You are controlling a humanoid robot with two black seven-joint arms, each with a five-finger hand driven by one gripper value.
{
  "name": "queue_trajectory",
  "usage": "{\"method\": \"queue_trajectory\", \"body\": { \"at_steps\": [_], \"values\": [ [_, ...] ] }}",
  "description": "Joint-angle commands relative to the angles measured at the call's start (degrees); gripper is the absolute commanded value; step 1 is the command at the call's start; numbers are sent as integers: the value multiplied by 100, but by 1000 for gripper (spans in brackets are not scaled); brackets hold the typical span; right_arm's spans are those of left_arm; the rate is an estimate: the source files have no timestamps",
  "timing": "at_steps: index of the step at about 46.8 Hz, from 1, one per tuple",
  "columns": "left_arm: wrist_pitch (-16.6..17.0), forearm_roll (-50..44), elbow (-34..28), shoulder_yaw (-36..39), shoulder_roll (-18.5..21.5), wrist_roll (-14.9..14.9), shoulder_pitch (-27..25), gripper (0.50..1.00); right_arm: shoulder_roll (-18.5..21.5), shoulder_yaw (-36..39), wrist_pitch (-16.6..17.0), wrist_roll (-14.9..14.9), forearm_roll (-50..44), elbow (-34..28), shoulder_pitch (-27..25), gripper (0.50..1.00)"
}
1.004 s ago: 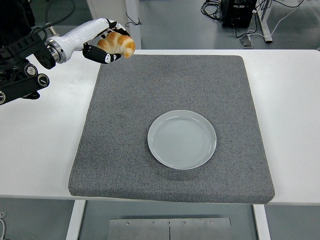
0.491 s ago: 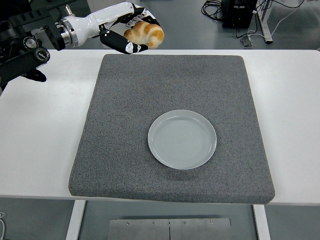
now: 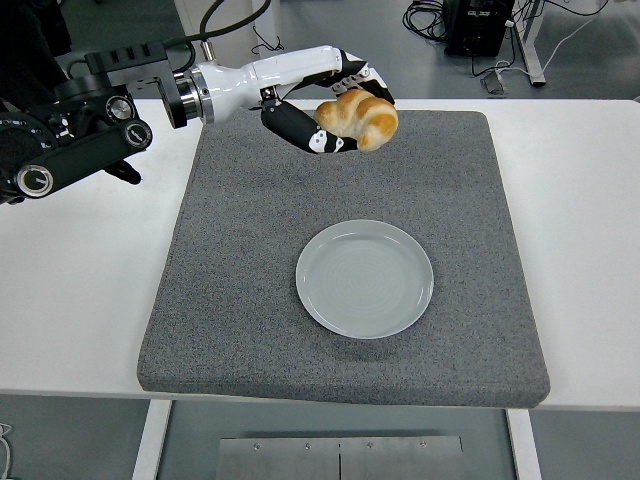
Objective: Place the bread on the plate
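A golden-brown bread roll [image 3: 358,118] hangs in the air above the far part of the grey mat [image 3: 240,270]. My left hand [image 3: 335,112] is shut on it, white and black fingers curled around its left side, the arm reaching in from the left edge. A pale grey round plate [image 3: 364,278] lies bare on the mat near its middle, below and slightly right of the bread, well apart from it. My right arm does not show.
The mat covers most of the white table [image 3: 70,290]. Beyond the table's far edge stand table legs, cables [image 3: 430,18] and a dark box on the floor.
The left hand has carried the bread rightward and toward me, from above the mat's far left corner to over its far middle, closer to the plate.
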Motion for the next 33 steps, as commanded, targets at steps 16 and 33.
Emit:
{"method": "queue_trajectory", "body": {
  "at_steps": [16, 33],
  "values": [
    [316, 1342, -267, -186, -240, -39, 452, 614, 0, 0, 0, 0, 0, 0, 0, 1000],
    [861, 1914, -478, -116, -319, -39, 768, 617, 0, 0, 0, 0, 0, 0, 0, 1000]
  ]
}}
